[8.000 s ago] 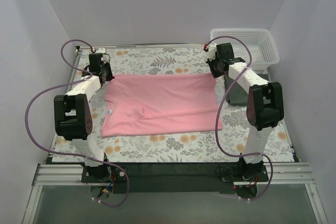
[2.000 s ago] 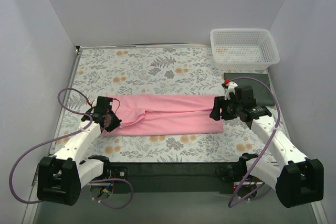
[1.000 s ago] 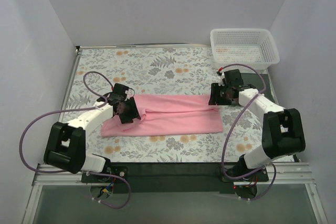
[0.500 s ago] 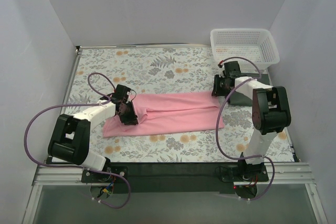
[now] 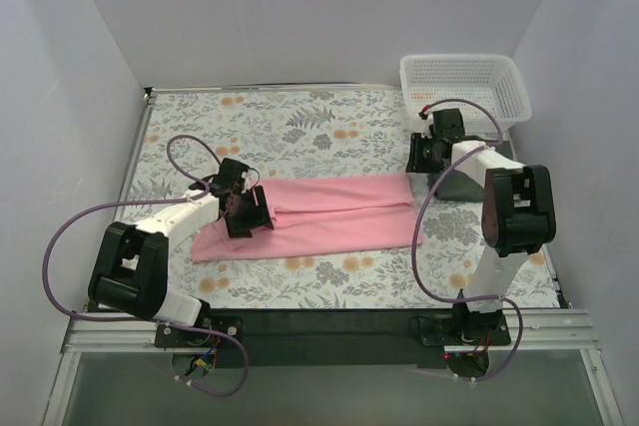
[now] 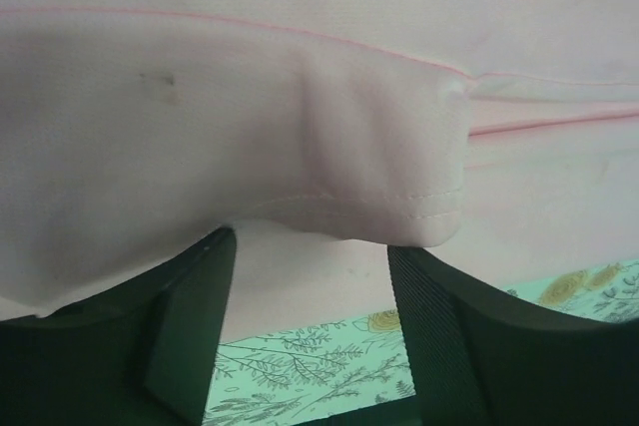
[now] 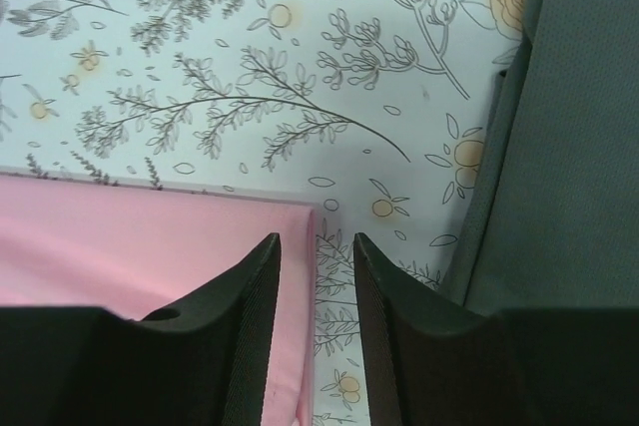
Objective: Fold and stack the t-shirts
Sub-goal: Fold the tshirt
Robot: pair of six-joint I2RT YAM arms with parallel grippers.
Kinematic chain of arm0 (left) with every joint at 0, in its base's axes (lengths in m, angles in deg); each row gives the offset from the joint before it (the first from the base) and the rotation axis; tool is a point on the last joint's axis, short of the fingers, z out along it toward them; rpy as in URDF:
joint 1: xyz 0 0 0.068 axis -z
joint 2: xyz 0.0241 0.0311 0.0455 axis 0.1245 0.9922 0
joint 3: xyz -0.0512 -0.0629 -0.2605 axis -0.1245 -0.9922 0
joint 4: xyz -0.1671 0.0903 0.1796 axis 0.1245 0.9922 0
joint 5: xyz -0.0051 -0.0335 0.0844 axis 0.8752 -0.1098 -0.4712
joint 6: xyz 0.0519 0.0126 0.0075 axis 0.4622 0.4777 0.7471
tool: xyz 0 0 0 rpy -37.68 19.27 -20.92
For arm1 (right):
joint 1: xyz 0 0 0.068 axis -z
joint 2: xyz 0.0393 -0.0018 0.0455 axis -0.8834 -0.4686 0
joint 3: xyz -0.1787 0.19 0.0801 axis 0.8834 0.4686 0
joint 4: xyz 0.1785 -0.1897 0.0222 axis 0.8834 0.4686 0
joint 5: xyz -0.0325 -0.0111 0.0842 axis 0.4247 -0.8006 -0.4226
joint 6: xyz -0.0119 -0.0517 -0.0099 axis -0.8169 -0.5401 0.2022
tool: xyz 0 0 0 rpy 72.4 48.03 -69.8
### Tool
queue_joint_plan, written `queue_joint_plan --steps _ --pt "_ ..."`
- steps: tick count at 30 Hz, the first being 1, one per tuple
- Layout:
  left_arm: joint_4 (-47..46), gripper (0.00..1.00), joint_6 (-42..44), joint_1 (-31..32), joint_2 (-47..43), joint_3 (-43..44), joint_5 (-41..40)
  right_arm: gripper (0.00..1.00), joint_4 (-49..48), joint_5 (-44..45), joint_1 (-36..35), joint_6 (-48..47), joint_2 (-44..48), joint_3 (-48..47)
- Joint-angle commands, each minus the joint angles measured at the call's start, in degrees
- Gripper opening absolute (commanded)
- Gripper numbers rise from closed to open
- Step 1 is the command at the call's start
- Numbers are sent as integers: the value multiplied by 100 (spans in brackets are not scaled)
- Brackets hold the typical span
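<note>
From where I stand, the light pink t-shirt (image 5: 334, 212) lies as a long narrow band across the floral table cloth (image 5: 300, 127), with an arm at each end of it. The left gripper (image 6: 312, 246) sits low over the band's left end. Its fingers (image 6: 195, 316) are well apart, and a soft hemmed fold of pink bulges just ahead of the tips and drapes across them. I see no pinch on it, so the cloth seems to be resting there rather than held. The right gripper (image 7: 316, 241) hovers just off the far right corner of the shirt. Its jaws are only narrowly parted with nothing between them, and the corner lies flat just ahead of one finger. Immediately to that gripper's right lies the dark grey t-shirt (image 7: 579, 147), a flat folded rectangle. The white mesh basket (image 5: 464, 119) stands beyond it. My guess is that the arms sit at opposite ends so each can take an end, bring the band over on itself, and carry the bundle onto the grey one.
</note>
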Motion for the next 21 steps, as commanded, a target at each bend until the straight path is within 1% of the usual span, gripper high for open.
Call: queue_joint_plan --steps 1,2,4,5,10,11,12,15,16,18,19,20,21 --pt "316 60 209 115 -431 417 -150 37 -108 -207 -108 -378 422 28" --pt "325 62 244 177 -501 653 -151 37 -108 -181 -143 -414 431 29" --pt "290 63 341 449 -493 883 -168 39 -108 -172 -213 -493 449 64" --pt "273 63 394 555 -467 1136 -159 39 -108 -154 -240 -511 457 73" --pt "-26 62 701 1266 191 1683 -159 39 -99 -93 -486 -652 431 47" --pt "-209 61 885 1355 314 1736 -159 39 -90 -101 -503 -695 414 29" --pt "-307 60 973 1556 585 1823 -185 39 -90 -110 -564 -722 379 20" --pt "-597 57 1447 1838 1052 2017 -273 39 -73 -145 -679 -748 299 -50" --pt "-650 53 1579 2013 1323 2174 -439 38 -55 -163 -705 -748 247 -76" --pt "-773 49 1956 2259 1606 2316 -659 38 -20 -207 -819 -959 168 -146" --pt "-800 48 2037 2322 1729 2455 -747 38 -2 -198 -855 -968 141 -164" --pt "-843 44 2116 2357 1948 2500 -983 38 15 -190 -890 -977 106 -191" --pt "-887 43 2169 2384 2029 2562 -1029 38 15 -198 -943 -986 71 -200"
